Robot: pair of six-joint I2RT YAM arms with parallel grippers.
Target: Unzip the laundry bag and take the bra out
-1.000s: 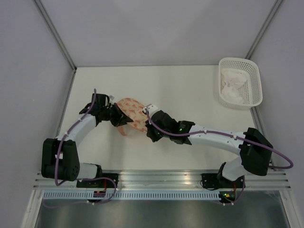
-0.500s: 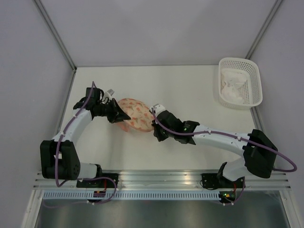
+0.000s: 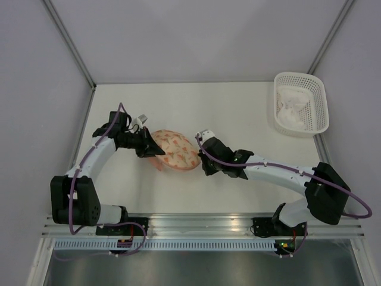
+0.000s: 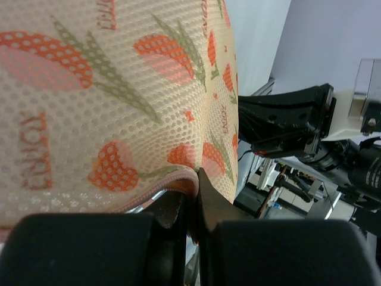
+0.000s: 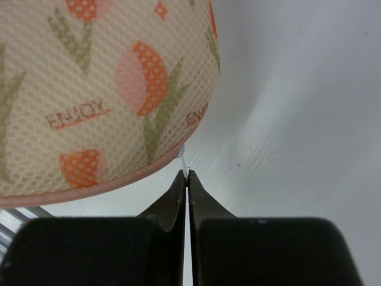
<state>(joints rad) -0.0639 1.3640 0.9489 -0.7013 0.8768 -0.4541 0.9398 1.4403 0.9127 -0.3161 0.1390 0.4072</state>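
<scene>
The laundry bag (image 3: 174, 150), a cream mesh pouch with orange-pink tulip prints and pink trim, hangs between my two grippers at mid-table. My left gripper (image 3: 151, 148) is shut on its left pink trimmed edge (image 4: 172, 182); the bag fills the left wrist view (image 4: 119, 89). My right gripper (image 3: 201, 158) is shut on a thin white zipper pull (image 5: 183, 156) at the bag's right rim (image 5: 101, 77); its jaws meet just below the trim. The bra is hidden.
A white lattice basket (image 3: 321, 107) with white cloth (image 3: 292, 112) in it stands at the back right. Grey walls close in the table on the left, the back and the right. The arm bases and a metal rail are at the near edge.
The right gripper has moved right and a little down. The bag has shifted right with it and now lies stretched between the grippers. The pink strap below the bag still hangs out.
</scene>
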